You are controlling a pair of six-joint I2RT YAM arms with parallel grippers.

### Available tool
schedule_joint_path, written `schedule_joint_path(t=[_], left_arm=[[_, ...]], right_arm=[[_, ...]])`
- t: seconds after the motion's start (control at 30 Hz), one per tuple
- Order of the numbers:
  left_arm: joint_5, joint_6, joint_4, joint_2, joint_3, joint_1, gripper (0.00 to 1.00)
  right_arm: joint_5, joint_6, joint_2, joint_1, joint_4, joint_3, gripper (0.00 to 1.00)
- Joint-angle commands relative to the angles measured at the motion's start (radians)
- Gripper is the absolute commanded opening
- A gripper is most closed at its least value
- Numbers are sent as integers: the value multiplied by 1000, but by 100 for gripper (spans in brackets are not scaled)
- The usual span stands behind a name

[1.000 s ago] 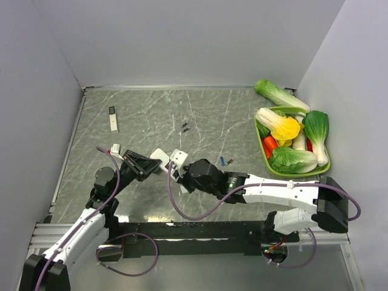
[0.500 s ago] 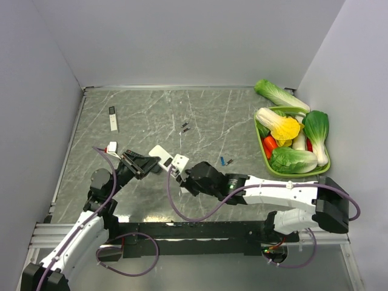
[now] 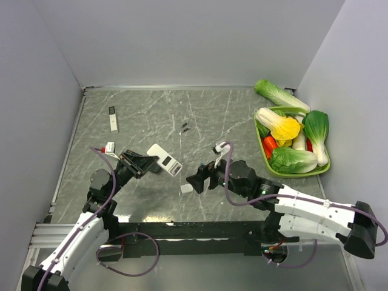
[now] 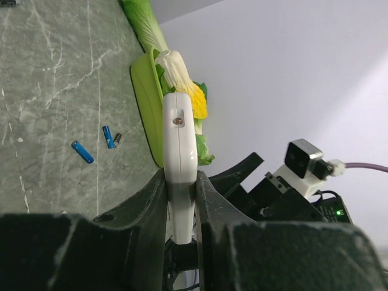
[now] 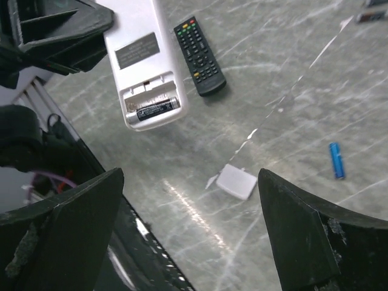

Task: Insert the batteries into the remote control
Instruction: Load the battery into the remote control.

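**One Cell Seated, Open Gripper Facing the Remote**

Begins at far left with a slim black-and-white remote (image 3: 113, 119), lying well beyond the left gripper (image 3: 140, 162) and not needed here. Clamps the white remote (image 3: 165, 159) in that gripper, jaws drawn narrow on its front and back faces, apparently raised off the surface (image 3: 242, 115) and reaching toward the right gripper (image 3: 199, 176). Looks like a hold chosen to turn the open compartment toward the loading side. Shows one black battery (image 5: 151, 109) seated there, the slot beside it seemingly empty. Puts the detached battery cover (image 3: 186, 188) flat on the surface just ahead of the right gripper's tips, clear of the compartment. Spreads the right gripper wide, gripping nothing, apart from the remote's end. Offers spare cells nearby: two black batteries (image 3: 185, 127) beyond both grippers, and blue batteries (image 4: 82, 151) close by the right gripper on its tray side. Ends at far right with the green tray (image 3: 262, 151) of vegetables (image 3: 282, 126), well apart from the right gripper at the surface's right edge. Gives bare surface beyond both grippers for moving. Tightens only at the front rail (image 3: 66, 229) behind the left gripper, and in the gap between the two grippers.
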Motion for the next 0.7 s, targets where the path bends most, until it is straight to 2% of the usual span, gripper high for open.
schedule_joint_path(t=[0.0,0.17,0.4,0.67], left_arm=[[4,20,81,-6,12,1,1],[9,22,76,-20,11,1,1],[24,3,110,-15,6,1,1],[32,-18,136,-29,0,1,1]], right_arm=[[9,217,65,-1,150,-13,100],[-43,222,133,-1,284,-15,100],[-49,239,192,-1,361,-17,98],[-58,257,228,-4,434,-38,86]])
